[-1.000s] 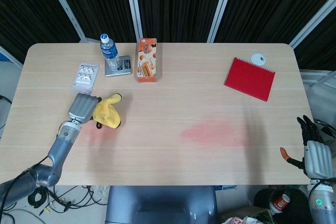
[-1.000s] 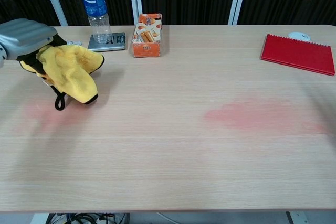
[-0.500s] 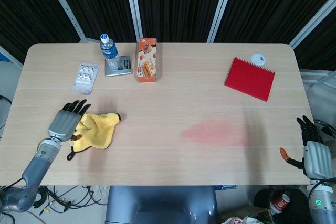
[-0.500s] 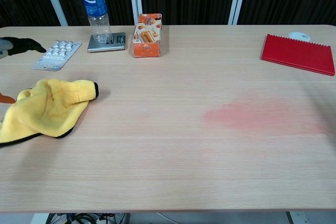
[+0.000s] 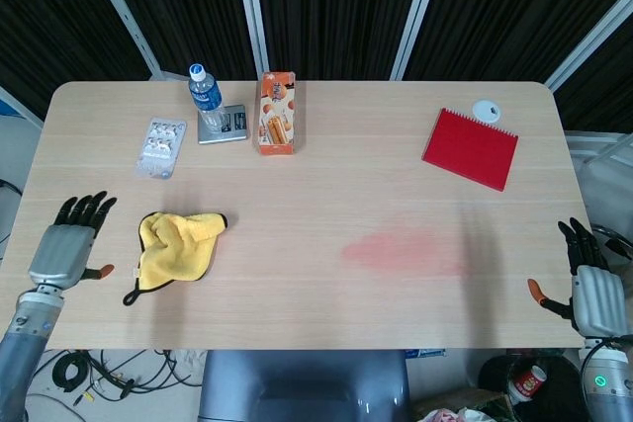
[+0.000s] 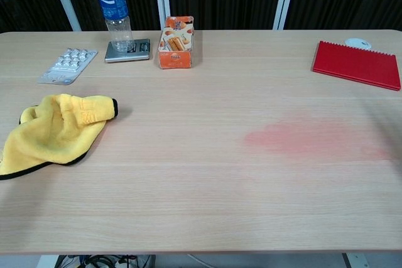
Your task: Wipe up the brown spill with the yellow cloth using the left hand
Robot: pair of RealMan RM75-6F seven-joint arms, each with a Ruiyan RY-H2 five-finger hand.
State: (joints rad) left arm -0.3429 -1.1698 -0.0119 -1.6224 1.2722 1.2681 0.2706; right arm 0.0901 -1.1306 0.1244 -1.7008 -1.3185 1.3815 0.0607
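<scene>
Cloth (image 5: 176, 243) lies crumpled on the table (image 5: 326, 175), left side, nothing holding it. Left hand (image 5: 67, 249) sits just beside it, apart, fingers spread. Stain (image 5: 401, 249) is well to the right. Right hand (image 5: 593, 289) at the table's right edge, fingers apart, holding nothing.

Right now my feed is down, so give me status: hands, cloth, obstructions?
Left hand open, off the yellow cloth. Right hand open. Cloth crumpled on table, apart from stain. Path between clear.
</scene>
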